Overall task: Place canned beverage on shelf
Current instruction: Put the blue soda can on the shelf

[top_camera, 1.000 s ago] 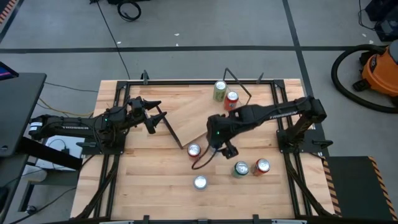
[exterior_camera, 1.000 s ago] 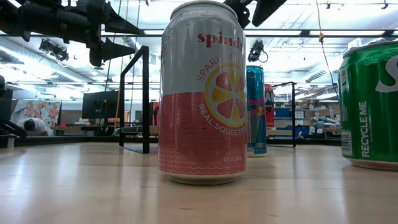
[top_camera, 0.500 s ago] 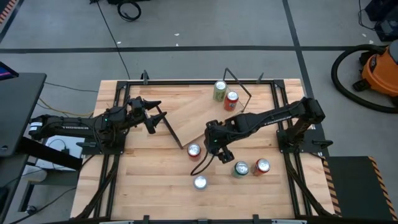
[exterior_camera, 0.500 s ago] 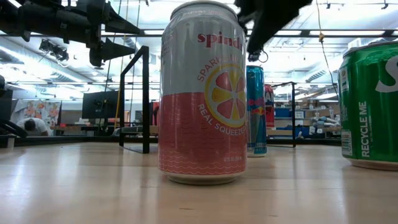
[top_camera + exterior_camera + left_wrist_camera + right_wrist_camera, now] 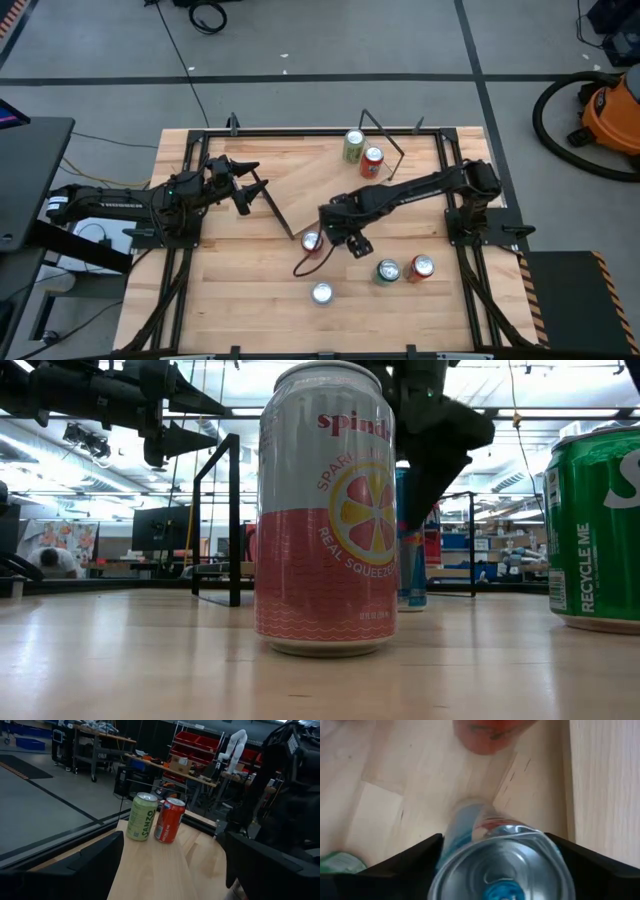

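A blue and red can (image 5: 312,241) stands upright on the tabletop just off the near edge of the shelf (image 5: 310,180), a tilted light-wood board with black rod frames. My right gripper (image 5: 495,870) is open, pointing down over this can (image 5: 502,862), one finger on each side of its top; I cannot tell whether they touch it. In the low view it hangs over the can (image 5: 410,560). A green can (image 5: 353,146) and a red can (image 5: 373,160) stand on the shelf's far end. My left gripper (image 5: 245,187) is open by the shelf's left frame.
A Spindrift can (image 5: 321,293), a green can (image 5: 388,271) and a red can (image 5: 421,266) stand on the near part of the tabletop (image 5: 240,290). Bare wood lies at the near left. Black rails run along the table's edges.
My right gripper has moved toward the table's left edge and down, coming over the top of the blue and red can. The can stays upright where it was. My left arm has kept still.
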Controlling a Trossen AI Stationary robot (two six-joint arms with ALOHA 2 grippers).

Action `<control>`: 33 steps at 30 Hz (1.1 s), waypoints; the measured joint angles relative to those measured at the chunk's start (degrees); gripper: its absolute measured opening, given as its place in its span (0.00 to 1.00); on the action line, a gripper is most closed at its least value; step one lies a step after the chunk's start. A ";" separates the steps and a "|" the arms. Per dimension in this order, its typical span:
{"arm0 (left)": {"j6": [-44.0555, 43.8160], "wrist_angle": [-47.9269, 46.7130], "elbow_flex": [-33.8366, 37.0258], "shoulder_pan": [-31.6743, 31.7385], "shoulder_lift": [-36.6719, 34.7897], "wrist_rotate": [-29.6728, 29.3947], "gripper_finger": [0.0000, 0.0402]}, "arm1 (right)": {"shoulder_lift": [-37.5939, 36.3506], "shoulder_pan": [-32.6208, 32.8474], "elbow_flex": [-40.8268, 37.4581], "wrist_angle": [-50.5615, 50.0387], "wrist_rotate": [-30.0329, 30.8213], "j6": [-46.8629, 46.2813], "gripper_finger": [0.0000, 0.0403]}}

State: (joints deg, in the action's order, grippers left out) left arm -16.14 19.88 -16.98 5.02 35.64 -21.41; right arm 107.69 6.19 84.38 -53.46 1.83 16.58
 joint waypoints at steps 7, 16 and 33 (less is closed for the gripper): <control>0.03 -0.01 -0.02 0.00 0.00 0.00 0.89 | 0.00 -1.96 1.99 -2.74 -0.48 2.22 0.72; 0.21 -0.07 -0.02 0.00 0.00 0.00 0.89 | 0.01 -4.03 10.25 -12.10 -1.92 5.02 0.64; 0.24 -0.23 -0.02 0.00 0.00 0.00 0.89 | -0.01 -18.48 19.06 -12.37 -2.27 17.71 0.65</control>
State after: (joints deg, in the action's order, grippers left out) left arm -15.90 19.64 -16.99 5.02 35.64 -21.41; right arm 107.68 -12.30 103.44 -65.83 -0.44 34.29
